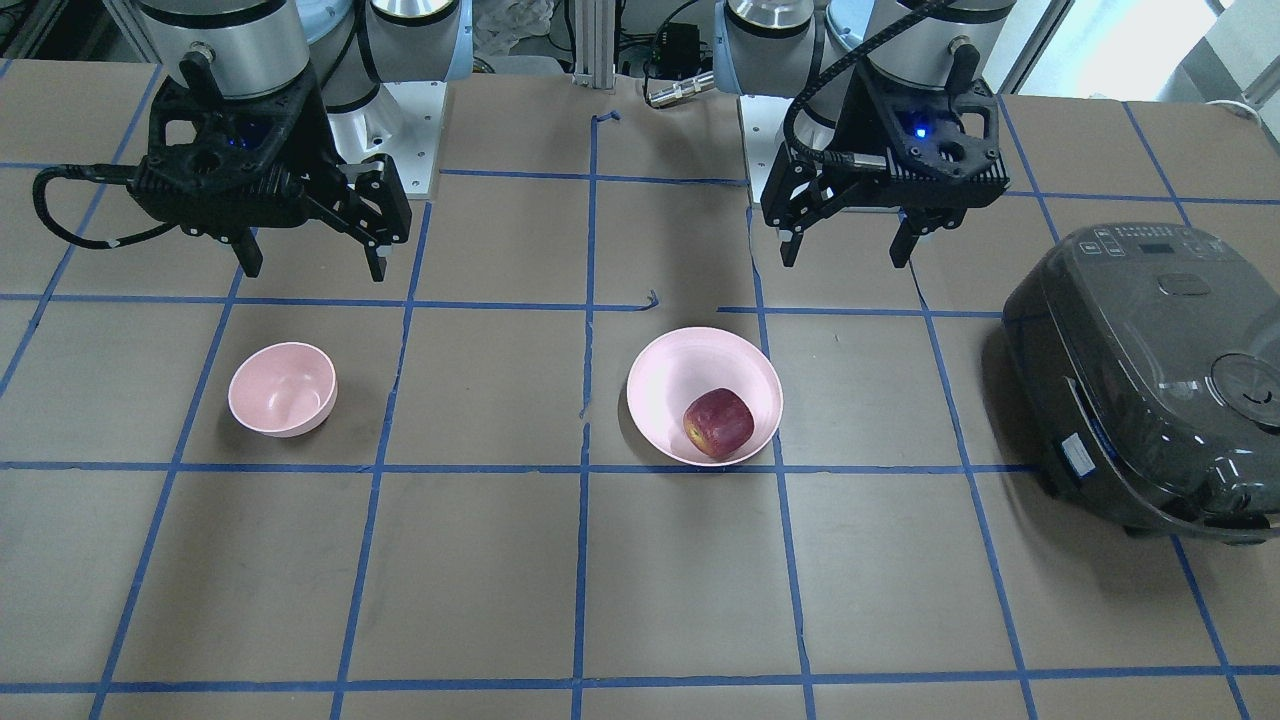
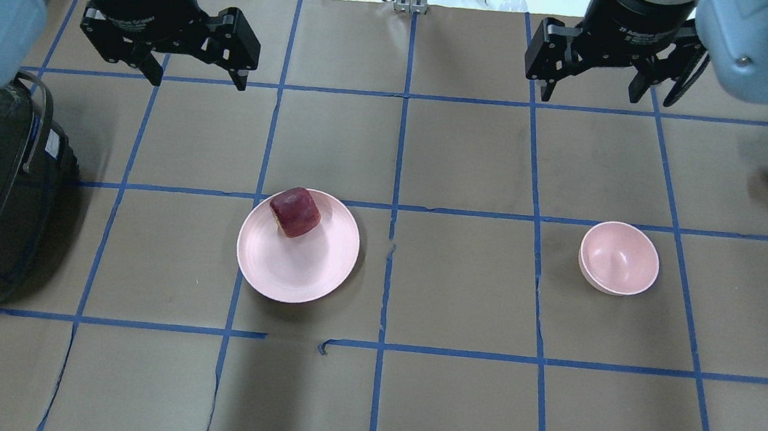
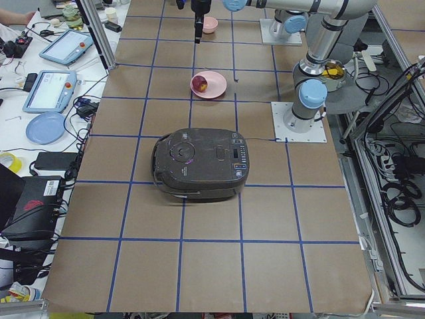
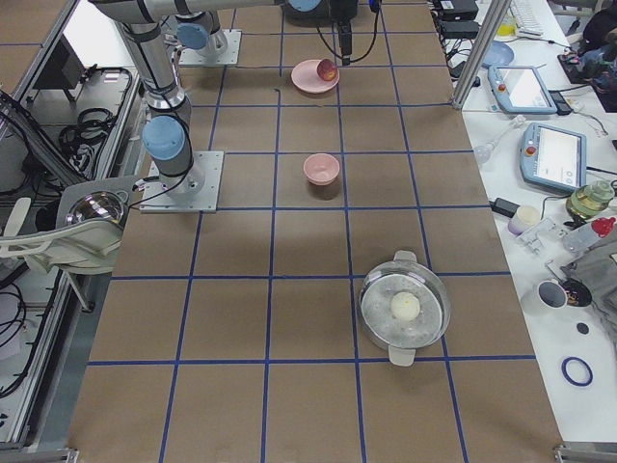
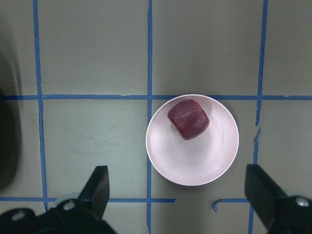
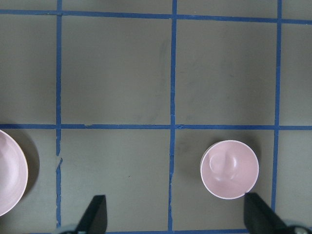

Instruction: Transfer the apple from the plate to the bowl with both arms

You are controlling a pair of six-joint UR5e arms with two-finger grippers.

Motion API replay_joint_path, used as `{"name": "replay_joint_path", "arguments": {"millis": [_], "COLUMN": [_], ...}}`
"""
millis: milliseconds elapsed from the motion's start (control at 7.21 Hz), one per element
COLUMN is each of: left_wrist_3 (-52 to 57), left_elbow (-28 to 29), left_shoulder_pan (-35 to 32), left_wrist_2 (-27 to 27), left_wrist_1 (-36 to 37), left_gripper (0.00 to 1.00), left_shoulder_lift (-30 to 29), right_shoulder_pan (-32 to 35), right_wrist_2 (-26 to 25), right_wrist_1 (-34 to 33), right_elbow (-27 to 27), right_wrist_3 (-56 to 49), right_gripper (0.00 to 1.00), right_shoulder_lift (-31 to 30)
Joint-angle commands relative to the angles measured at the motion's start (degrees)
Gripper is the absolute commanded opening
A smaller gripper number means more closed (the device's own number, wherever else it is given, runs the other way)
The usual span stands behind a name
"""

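task not started: the apple (image 2: 295, 212) lies on the plate (image 2: 296, 271), the bowl (image 2: 619, 259) stands empty well apart, and the left gripper (image 2: 199, 81) and right gripper (image 2: 590, 96) hang spread wide, holding nothing; pickup, handover and placement are all left.

A dark grey rice cooker (image 1: 1150, 390), lid closed, stands at one end of the brown tabletop (image 2: 447, 414), which is gridded with blue tape. A steel pot (image 4: 374, 313) holding a pale round item (image 4: 405, 306) sits at the opposite end.
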Motion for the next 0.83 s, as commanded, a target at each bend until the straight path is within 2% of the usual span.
{"name": "replay_joint_path", "arguments": {"millis": [0,693], "left_wrist_3": [0.17,0.7], "left_elbow": [0.08,0.52], "left_shoulder_pan": [-0.02,0.5], "left_wrist_2": [0.1,0.1], "left_wrist_1": [0.01,-0.69], "left_gripper": [1.0,1.0], "left_shoulder_lift": [-0.06,0.73], "right_shoulder_pan": [0.01,-0.07], "right_wrist_2": [-0.09,-0.7], "right_wrist_1": [0.14,0.14], "right_elbow": [0.0,-0.09], "right_wrist_3": [0.0,0.0], "right_gripper": [1.0,1.0], "right_shoulder_lift": [-0.04,-0.04]}}
